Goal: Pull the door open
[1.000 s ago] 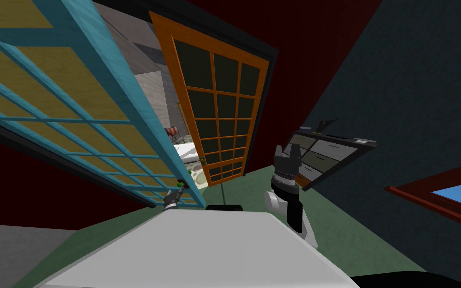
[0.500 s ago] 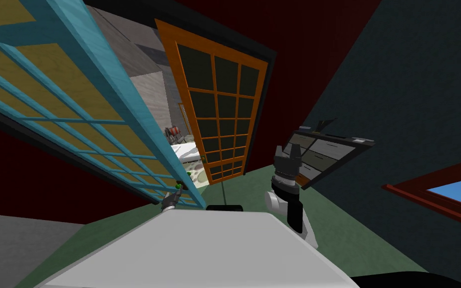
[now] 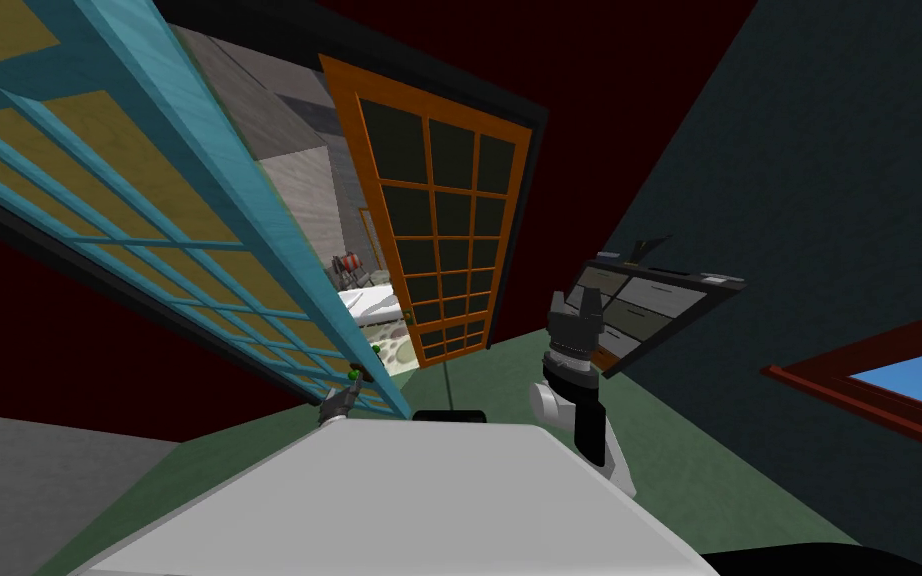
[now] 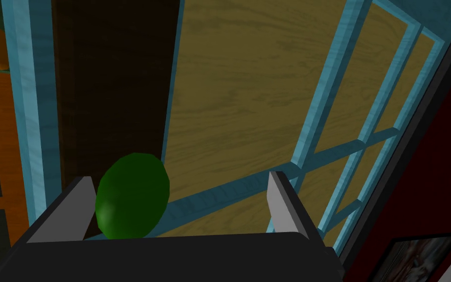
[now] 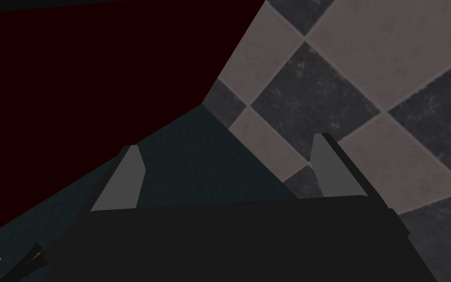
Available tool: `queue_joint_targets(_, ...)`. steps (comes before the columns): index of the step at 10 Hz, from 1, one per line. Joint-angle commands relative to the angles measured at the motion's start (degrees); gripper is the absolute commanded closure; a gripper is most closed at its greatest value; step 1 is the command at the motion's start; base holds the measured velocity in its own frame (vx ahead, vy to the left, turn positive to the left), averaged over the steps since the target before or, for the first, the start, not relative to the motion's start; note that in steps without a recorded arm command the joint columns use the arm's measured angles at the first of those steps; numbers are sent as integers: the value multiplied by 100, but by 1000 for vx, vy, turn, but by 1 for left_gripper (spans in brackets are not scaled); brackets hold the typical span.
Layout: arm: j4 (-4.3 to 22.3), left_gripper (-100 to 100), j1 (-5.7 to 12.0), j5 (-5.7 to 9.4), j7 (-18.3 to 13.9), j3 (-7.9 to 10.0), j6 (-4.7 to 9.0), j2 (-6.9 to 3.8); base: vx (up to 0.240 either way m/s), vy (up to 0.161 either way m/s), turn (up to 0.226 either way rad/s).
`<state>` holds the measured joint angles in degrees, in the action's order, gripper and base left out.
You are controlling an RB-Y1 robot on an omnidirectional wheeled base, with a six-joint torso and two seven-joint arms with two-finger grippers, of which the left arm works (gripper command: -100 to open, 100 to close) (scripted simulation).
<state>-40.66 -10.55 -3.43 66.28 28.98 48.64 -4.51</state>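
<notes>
Teal-barred door with yellow-brown wood-grain panels (image 3: 149,200) is met at its round green knob (image 4: 131,196), which sits between the two light grey blade fingers of the left gripper (image 4: 180,176). Those fingers stand spread, not clamped: the knob lies just beside one finger, whether touching I cannot tell, and well apart from the other. In the head view the left gripper (image 3: 337,402) reaches up to the knob (image 3: 354,375) at the door's free edge, whose long teal stile runs up and away from the hand while the panel stretches off to the robot's left, so the hinge side probably lies there. The pull should therefore come back toward the robot's chest and curve leftward, with the fingers first closing on the knob, since an off-centre grip could slip. Beyond the free edge a lit gap shows, then an orange-framed door with dark panes (image 3: 439,230). The right gripper (image 3: 576,297) is held up on the other side, fingers apart, well clear of the door.
</notes>
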Motion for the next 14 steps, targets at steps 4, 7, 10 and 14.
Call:
queue_joint_targets(4,7,100,-124,37,-20,84,-173,-73,0,-5,0)
queue_joint_targets(7,10,100,-199,135,-273,51,-172,-113,-48,-2,-4)
queue_joint_targets(10,8,100,-243,203,-456,22,-170,-139,-43,3,3)
queue_joint_targets(14,6,100,-288,272,-639,-7,-168,-166,-12,-6,-1)
